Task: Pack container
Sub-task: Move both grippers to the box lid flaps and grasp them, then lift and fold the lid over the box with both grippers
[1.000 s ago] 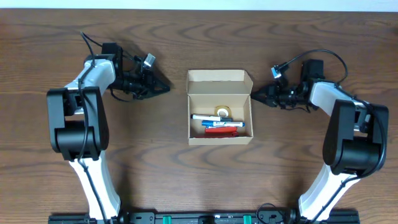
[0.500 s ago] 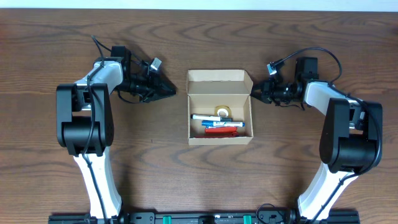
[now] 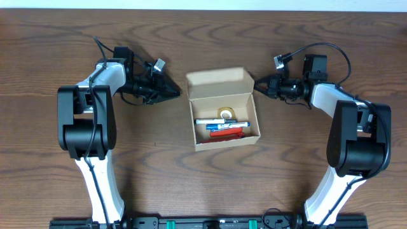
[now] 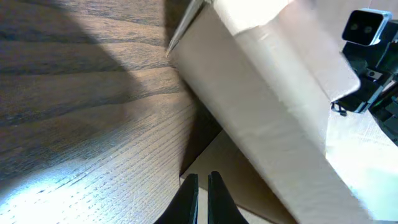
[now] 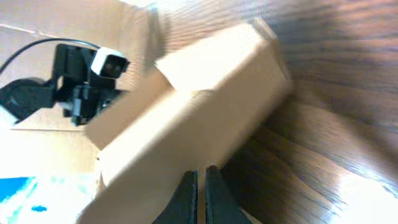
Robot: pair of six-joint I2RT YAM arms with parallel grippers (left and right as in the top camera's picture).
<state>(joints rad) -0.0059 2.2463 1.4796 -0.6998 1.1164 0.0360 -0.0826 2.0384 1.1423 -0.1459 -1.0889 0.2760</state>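
Tan container [image 3: 227,142]: we see it between the two sets of fingertips, skewed on the wooden table [image 3: 159,172].
Flap lid [image 3: 219,77]: raised along the far edge.
Contents: tape roll [image 3: 226,113], blue markers [image 3: 222,121] and a red item [image 3: 224,133] inside.
Left gripper [image 3: 177,93]: fingers together on nothing. The box's far left corner sits just ahead of the tips, and we cannot tell if they touch.
Right gripper [image 3: 257,81]: fingers together and empty. The flap's right edge is right at the tips.
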